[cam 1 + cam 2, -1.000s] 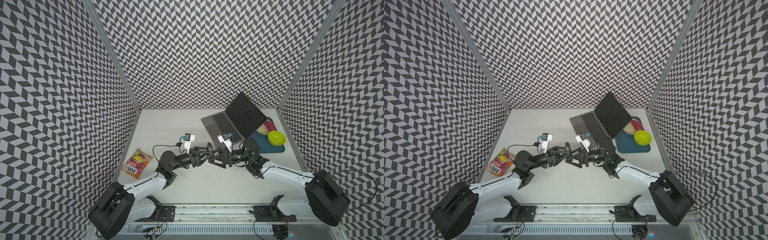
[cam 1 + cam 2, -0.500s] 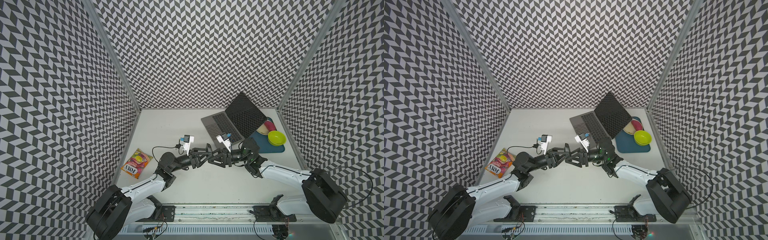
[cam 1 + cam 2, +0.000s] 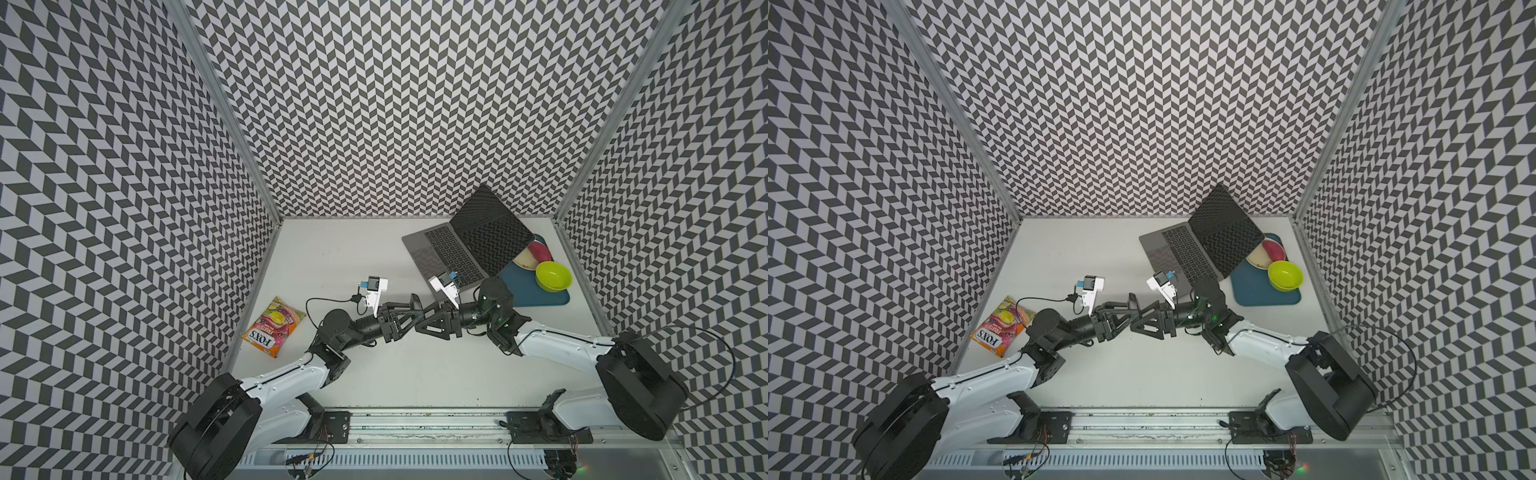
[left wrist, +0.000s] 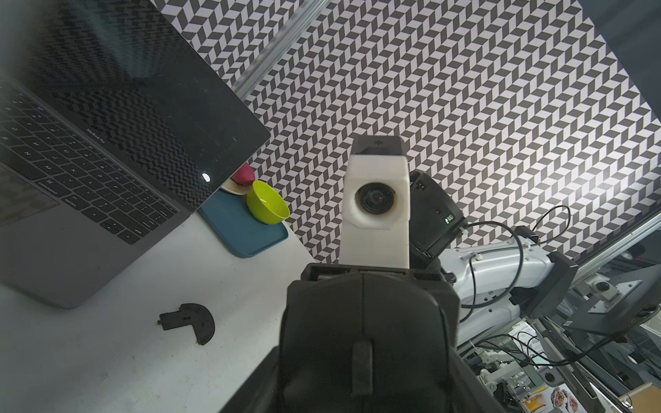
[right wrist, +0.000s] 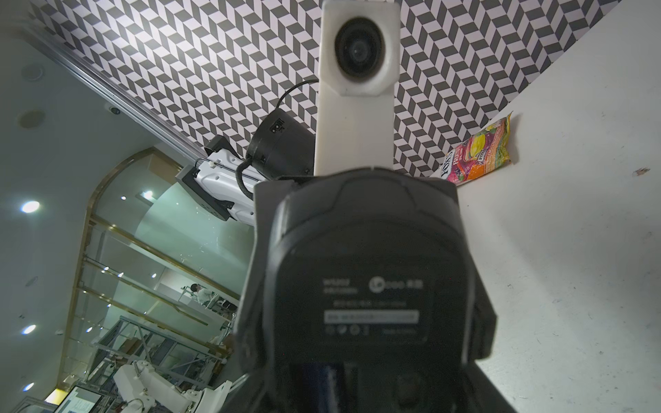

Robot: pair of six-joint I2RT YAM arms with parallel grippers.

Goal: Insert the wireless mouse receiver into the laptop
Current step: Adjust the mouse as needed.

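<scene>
Left end effector (image 3: 410, 316) and right end effector (image 3: 419, 321) both pinching mouse (image 4: 365, 336) (cover piece (image 4: 189, 321) on tabletop (image 4: 107, 364)), laptop (image 3: 449, 257) open behind

The 2 arms reach inward; left pincer (image 3: 410, 318) and right pincer (image 3: 422, 321) meet, each clasping the mouse (image 4: 365, 321).

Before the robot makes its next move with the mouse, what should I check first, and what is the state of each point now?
1. Grip on the mouse: ok; jaws of the left gripper and right gripper appear closed on it, above the table.
2. Cover removed: ok; the black cover lies on the table near the laptop.
3. Location of the receiver: cannot tell; no view shows it clearly.
4. Laptop open: ok.
5. Laptop port visible: cannot tell; no port shows clearly on its edges.
</scene>
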